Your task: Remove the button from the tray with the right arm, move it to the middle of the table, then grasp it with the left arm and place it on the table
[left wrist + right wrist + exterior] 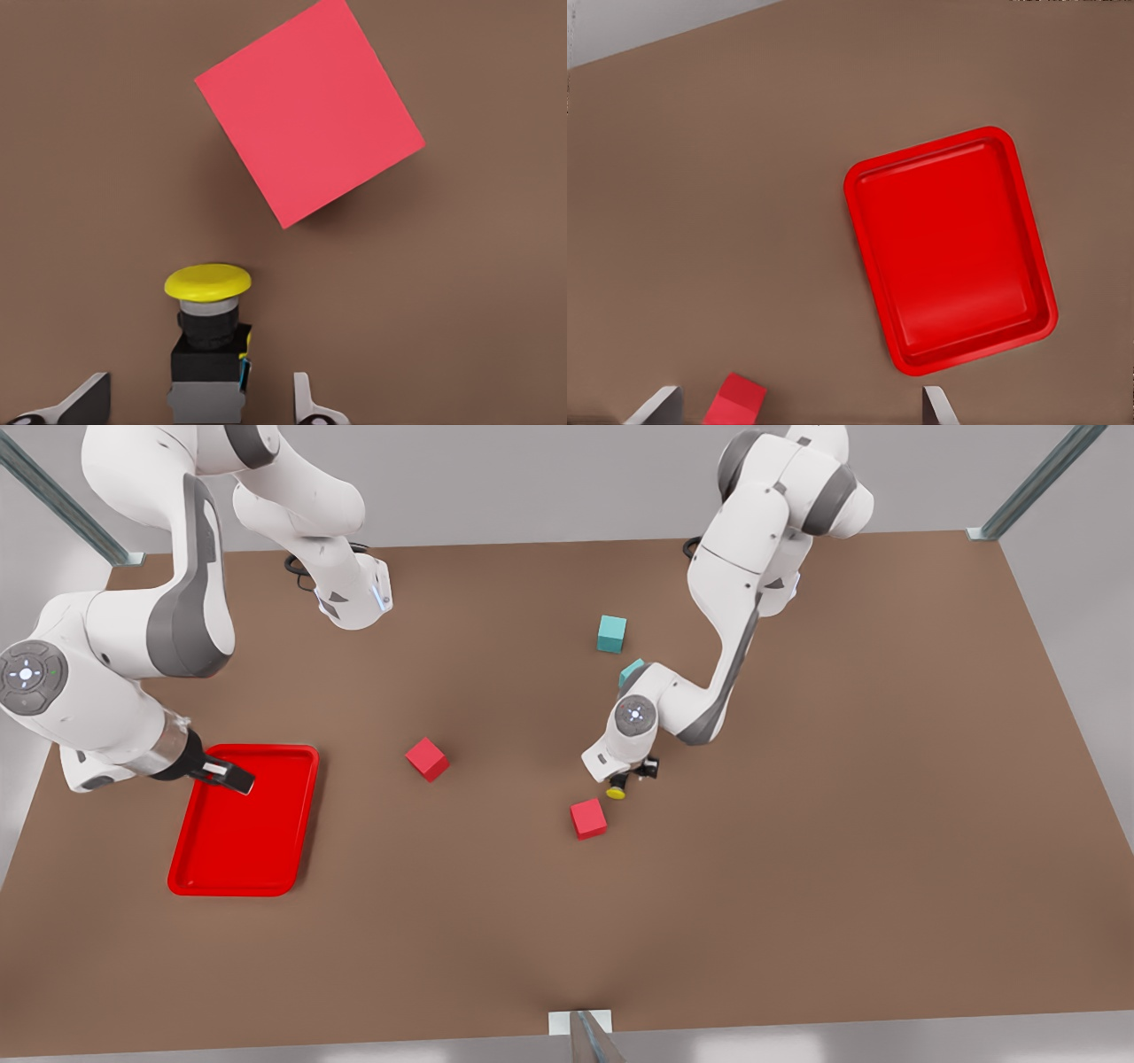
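The tray looks like glossy red plastic, catching a soft sheen; the table beneath it is plain matt brown. Beside the smooth matt red cube, the button has a shiny yellow cap on a dull black body

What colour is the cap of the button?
Yellow; the button shows best in the left wrist view.
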